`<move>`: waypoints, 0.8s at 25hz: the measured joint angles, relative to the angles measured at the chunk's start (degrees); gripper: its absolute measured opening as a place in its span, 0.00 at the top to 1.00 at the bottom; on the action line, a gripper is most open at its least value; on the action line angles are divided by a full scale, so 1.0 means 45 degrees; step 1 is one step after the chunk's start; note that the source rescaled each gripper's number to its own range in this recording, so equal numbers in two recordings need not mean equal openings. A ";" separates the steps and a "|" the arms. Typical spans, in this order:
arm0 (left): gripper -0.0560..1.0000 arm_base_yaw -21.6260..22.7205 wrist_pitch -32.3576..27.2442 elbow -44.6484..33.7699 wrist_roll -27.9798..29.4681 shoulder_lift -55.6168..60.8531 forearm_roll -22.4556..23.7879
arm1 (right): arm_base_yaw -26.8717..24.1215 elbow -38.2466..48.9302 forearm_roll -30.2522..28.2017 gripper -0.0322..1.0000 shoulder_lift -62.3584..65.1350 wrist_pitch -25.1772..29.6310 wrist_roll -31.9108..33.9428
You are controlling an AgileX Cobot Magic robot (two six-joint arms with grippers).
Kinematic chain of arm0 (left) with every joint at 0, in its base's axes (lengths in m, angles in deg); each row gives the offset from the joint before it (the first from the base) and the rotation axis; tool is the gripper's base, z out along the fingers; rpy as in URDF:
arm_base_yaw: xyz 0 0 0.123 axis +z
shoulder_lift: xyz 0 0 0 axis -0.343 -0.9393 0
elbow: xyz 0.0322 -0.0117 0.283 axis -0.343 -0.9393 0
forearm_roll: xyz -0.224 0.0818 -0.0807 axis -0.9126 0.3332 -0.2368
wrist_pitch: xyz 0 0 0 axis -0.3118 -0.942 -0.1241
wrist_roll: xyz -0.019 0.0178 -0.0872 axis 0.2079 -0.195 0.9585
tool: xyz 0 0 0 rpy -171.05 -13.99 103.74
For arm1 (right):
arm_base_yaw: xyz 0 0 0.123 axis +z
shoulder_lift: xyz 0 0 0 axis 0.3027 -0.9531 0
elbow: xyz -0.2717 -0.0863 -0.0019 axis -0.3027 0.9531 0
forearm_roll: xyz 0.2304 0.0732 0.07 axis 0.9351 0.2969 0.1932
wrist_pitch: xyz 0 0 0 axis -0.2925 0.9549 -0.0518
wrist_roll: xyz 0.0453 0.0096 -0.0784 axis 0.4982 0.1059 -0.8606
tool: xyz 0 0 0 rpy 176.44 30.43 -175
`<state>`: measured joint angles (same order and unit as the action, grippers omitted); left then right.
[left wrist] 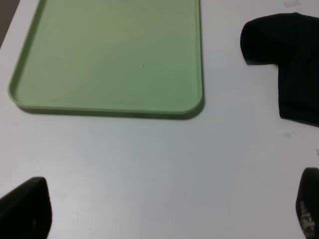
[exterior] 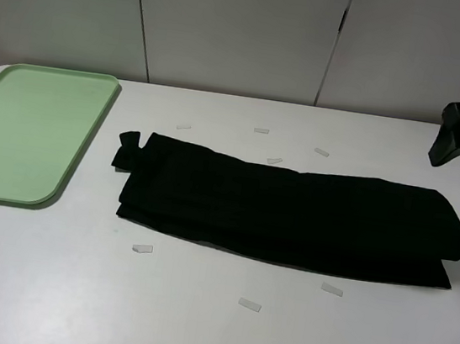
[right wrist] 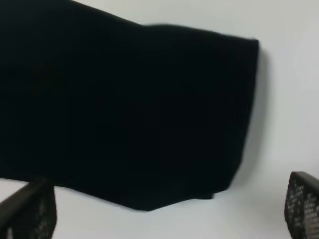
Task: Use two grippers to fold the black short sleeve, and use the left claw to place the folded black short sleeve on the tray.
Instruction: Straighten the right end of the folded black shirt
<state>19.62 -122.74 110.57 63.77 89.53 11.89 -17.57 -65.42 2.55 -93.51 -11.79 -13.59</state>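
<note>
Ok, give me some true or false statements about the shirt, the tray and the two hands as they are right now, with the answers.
1. The black short sleeve lies on the tray. False: it lies on the white table, to the right of the tray.
2. The black short sleeve is folded into a long band. True.
3. The right hand is clamped on the black short sleeve. False: its fingers stand wide apart and hold nothing.
4. Nothing lies on the tray. True.
5. The left hand grips the tray's rim. False: it is open over bare table, apart from the tray.
</note>
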 joint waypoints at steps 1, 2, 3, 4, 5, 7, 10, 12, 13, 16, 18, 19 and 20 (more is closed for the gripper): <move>0.02 0.0000 0.0000 0.0000 0.0000 0.0000 0.0000 | -0.0336 0.0000 0.0106 0.00 -0.0359 -0.0097 -0.0093; 0.02 0.0000 0.0000 0.0000 0.0000 0.0000 0.0000 | -0.0613 0.0000 0.0106 0.00 -0.0777 -0.0245 -0.0217; 0.02 0.0000 0.0000 0.0000 0.0000 0.0000 0.0000 | -0.0915 0.0000 0.0191 0.00 -0.1182 -0.0378 -0.0378; 0.02 0.0000 0.0000 0.0000 0.0000 0.0000 0.0000 | -0.1181 0.0000 0.0217 0.00 -0.1510 -0.0527 -0.0509; 0.02 0.0000 0.0000 0.0000 0.0000 0.0000 0.0000 | -0.1374 0.0000 0.0232 0.00 -0.1893 -0.0697 -0.0622; 0.02 0.0000 0.0000 0.0000 0.0000 0.0000 0.0000 | -0.1746 0.0000 0.0249 0.00 -0.2632 -0.1008 -0.0823; 0.02 0.0000 0.0000 0.0000 0.0000 0.0000 0.0000 | -0.2140 0.0000 0.0275 0.00 -0.3571 -0.1418 -0.1078; 0.02 0.0000 0.0000 0.0000 0.0000 0.0000 0.0000 | -0.2373 0.0000 0.0275 0.00 -0.4083 -0.1681 -0.1218; 0.02 0.0000 0.0000 0.0000 0.0000 0.0000 0.0000 | -0.2444 0.0000 0.0275 0.00 -0.4333 -0.1789 -0.1311; 0.02 0.0000 0.0000 0.0000 0.0000 0.0000 0.0000 | -0.2526 0.0000 0.0286 0.00 -0.4969 -0.2027 -0.1524; 0.02 0.0000 0.0000 0.0000 0.0000 0.0000 0.0000 | -0.2526 0.0000 0.0464 0.00 -0.5378 -0.2045 -0.1762; 0.02 0.0000 0.0000 0.0000 0.0000 0.0000 0.0000 | -0.2526 -0.0004 0.0588 0.00 -0.5544 -0.2055 -0.1891; 0.02 0.0000 0.0000 0.0000 0.0000 0.0000 0.0000 | -0.2526 -0.0004 0.0794 0.00 -0.5744 -0.2073 -0.2094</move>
<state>19.62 -122.74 110.57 63.77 89.53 11.89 -28.94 -65.43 6.13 -119.36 -21.12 -23.02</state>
